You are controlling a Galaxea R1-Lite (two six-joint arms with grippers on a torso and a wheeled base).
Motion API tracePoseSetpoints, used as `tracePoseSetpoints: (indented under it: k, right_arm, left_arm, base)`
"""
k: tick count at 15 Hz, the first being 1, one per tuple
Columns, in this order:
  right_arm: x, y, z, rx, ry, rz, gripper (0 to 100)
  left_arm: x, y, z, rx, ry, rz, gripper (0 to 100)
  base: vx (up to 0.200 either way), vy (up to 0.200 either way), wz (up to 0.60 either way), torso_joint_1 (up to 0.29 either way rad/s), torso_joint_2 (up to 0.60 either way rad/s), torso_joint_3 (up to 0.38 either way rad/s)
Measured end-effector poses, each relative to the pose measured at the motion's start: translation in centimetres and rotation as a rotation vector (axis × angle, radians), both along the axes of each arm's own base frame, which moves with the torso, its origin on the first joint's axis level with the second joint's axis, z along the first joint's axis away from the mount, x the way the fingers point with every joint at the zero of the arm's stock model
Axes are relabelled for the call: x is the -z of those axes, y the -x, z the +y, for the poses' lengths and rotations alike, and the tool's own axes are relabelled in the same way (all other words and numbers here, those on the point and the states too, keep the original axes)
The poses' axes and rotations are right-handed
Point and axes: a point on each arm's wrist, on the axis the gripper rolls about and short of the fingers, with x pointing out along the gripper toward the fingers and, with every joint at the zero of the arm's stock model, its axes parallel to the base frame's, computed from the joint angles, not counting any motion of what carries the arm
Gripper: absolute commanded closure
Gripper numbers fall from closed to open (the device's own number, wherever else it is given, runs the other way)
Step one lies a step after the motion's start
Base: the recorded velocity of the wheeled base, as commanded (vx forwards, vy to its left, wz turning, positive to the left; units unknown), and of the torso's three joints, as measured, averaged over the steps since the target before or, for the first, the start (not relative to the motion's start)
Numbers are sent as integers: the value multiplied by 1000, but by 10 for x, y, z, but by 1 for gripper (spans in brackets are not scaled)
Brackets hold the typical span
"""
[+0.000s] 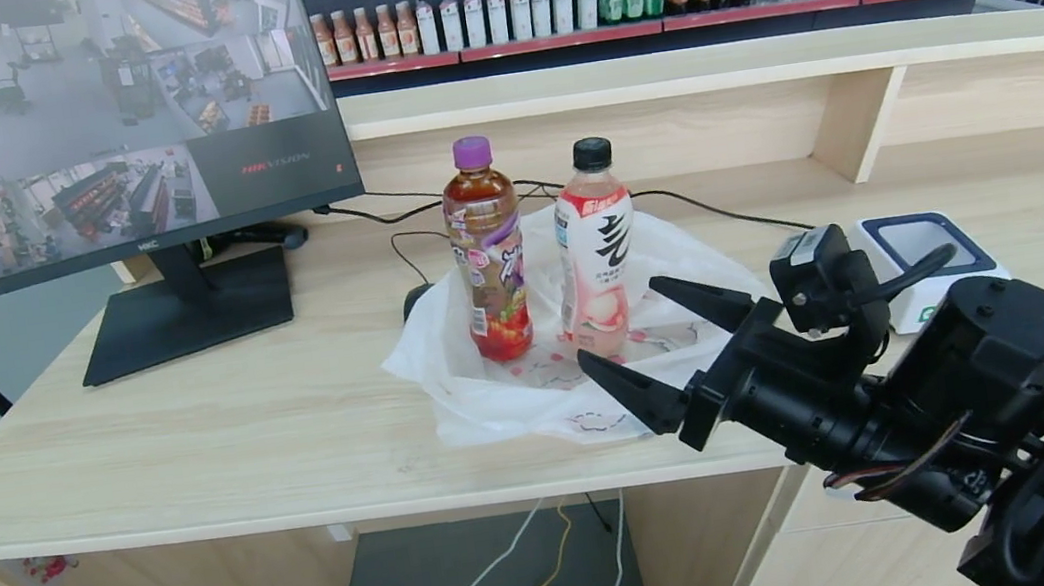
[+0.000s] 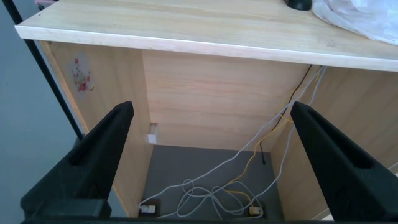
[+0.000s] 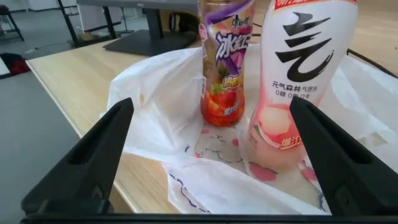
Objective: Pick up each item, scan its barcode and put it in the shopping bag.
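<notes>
Right hand (image 1: 617, 321), two bottles (image 1: 487, 257) atop bag (image 1: 497, 407)

Your counter (image 1: 197, 427) shows a pale wood grain with a smooth, matt finish. Near the middle of its front edge, the shopping bag (image 1: 497, 407) is thin, crinkled white plastic with a faint sheen. On the bag, the tea bottle (image 1: 487, 257) and the pink bottle (image 1: 597, 253) look like clear glossy plastic wrapped in shiny printed film, and your right gripper (image 1: 616, 319) looks like matt black hard plastic.
</notes>
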Motion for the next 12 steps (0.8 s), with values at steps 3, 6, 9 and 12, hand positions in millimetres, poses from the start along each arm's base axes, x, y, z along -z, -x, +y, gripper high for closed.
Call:
tracePoseSetpoints:
  k: [3,6,9,12]
  right_arm:
    - [-3,1,-2,2,-6,-8,0]
    - [-7,2,-3,3,-13,-17,0]
    - [-8,2,-5,10,-17,-22,0]
    - [-10,3,-5,9,-21,-27,0]
  left_arm:
    - [0,0,0,0,0,0,0]
    - [0,0,0,0,-1,0,0]
    - [0,0,0,0,-1,0,0]
    - [0,0,0,0,0,0,0]
  base:
    - [-67,0,0,-1,-1,4]
    - [0,0,0,0,0,0]
    - [0,-133,0,13,3,0]
    - [0,-200,0,1,-1,7]
